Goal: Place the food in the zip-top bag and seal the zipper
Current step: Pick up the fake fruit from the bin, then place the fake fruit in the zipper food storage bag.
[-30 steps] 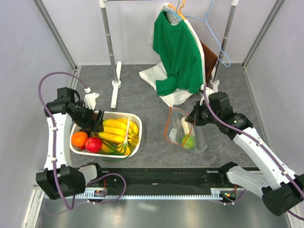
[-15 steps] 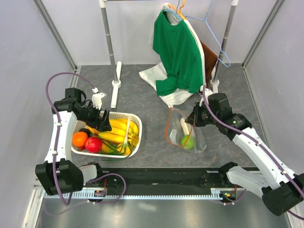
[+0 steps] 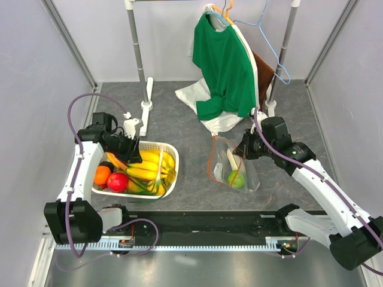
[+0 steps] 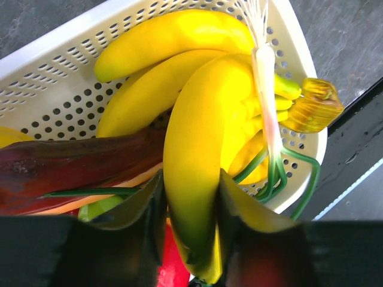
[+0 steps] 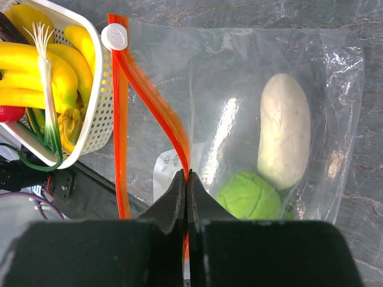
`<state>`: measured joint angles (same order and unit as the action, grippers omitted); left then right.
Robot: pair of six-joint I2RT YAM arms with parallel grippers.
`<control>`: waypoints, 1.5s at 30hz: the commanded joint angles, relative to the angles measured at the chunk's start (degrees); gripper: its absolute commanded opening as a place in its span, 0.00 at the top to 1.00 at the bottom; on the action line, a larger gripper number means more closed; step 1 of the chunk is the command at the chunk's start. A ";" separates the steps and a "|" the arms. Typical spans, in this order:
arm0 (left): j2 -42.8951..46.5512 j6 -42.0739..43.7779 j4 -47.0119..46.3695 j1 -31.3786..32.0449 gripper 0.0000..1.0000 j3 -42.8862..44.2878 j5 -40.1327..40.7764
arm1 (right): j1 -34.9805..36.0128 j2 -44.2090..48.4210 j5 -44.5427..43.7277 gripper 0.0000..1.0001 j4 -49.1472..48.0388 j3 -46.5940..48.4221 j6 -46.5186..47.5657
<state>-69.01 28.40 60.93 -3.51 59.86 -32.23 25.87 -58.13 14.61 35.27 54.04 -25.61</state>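
Note:
A white lattice basket (image 3: 172, 177) at the left holds the food: yellow bananas (image 3: 149, 162), an orange (image 3: 101, 175), a red apple (image 3: 118, 182) and a dark red-brown piece (image 4: 66, 170). My left gripper (image 3: 133, 156) reaches into the basket, and its jaws press both sides of one banana (image 4: 194, 149). The clear zip-top bag (image 3: 230, 164) lies right of the basket with a white radish (image 5: 284, 131) and a green cabbage (image 5: 248, 196) inside. My right gripper (image 5: 188, 173) is shut on the orange-red zipper (image 5: 155, 107), holding the mouth open; the white slider (image 5: 114, 37) sits at the strip's end.
A garment rack stands at the back with a green shirt (image 3: 224, 66), a blue hanger (image 3: 272, 48) and a white cloth (image 3: 192, 95) trailing on the floor. The rack's white foot (image 3: 146, 104) lies behind the basket. Grey walls close in both sides.
My left gripper has moved right from the basket's left rim to over the bananas and closed from wide open onto one banana. The right arm and bag have stayed still.

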 commanded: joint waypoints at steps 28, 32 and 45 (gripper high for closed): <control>13.38 0.51 -3.70 0.26 0.98 20.82 28.44 | 0.15 -0.23 0.16 1.00 -1.52 3.09 0.82; 13.64 0.43 -5.82 0.17 0.98 22.85 26.71 | 0.23 -0.32 0.15 1.00 -1.69 3.00 0.47; 2.15 -11.96 -6.17 32.31 0.98 30.93 16.15 | 0.15 -0.76 0.51 1.00 -1.25 5.28 0.29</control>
<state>-61.41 23.33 56.86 19.38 85.95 -12.86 25.89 -58.98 14.98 35.18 55.86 -25.30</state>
